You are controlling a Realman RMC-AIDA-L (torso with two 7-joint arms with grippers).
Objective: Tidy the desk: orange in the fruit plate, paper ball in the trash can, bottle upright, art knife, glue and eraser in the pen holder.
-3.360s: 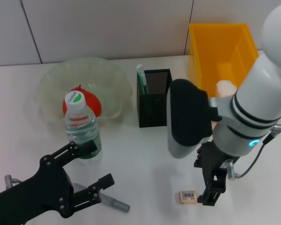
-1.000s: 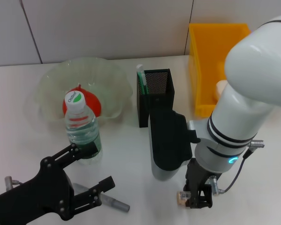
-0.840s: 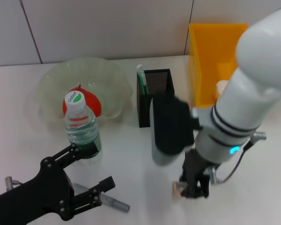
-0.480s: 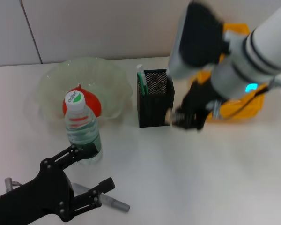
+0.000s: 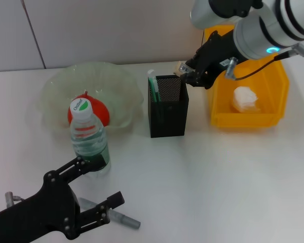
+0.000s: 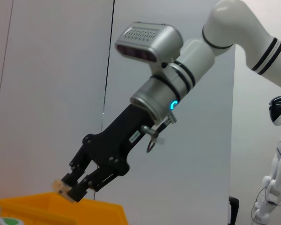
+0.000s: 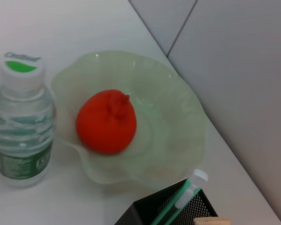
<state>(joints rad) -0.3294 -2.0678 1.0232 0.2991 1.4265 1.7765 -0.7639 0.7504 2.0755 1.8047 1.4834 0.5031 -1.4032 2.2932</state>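
Note:
My right gripper [image 5: 186, 72] is shut on the beige eraser [image 5: 182, 67] and holds it just above the back right corner of the black mesh pen holder [image 5: 167, 109]. The left wrist view shows the same grip on the eraser [image 6: 62, 188]. A green and white stick [image 5: 152, 83] stands in the holder. The orange [image 5: 105, 114] lies in the pale-green fruit plate [image 5: 61, 86]. In front of the plate the bottle [image 5: 87, 140] stands upright. The paper ball [image 5: 244, 98] sits in the yellow-orange trash can [image 5: 253, 119]. My left gripper [image 5: 97, 183] rests open at the front left.
A grey stick-shaped item [image 5: 122, 219] lies on the table by the left gripper's lower finger. The small grey piece [image 5: 9, 196] at the far front left is part of my left gripper. The trash can stands right of the pen holder, against the wall.
My right gripper closed on the eraser at the table's front, lifted it and carried it back to above the pen holder. The left arm has not moved.

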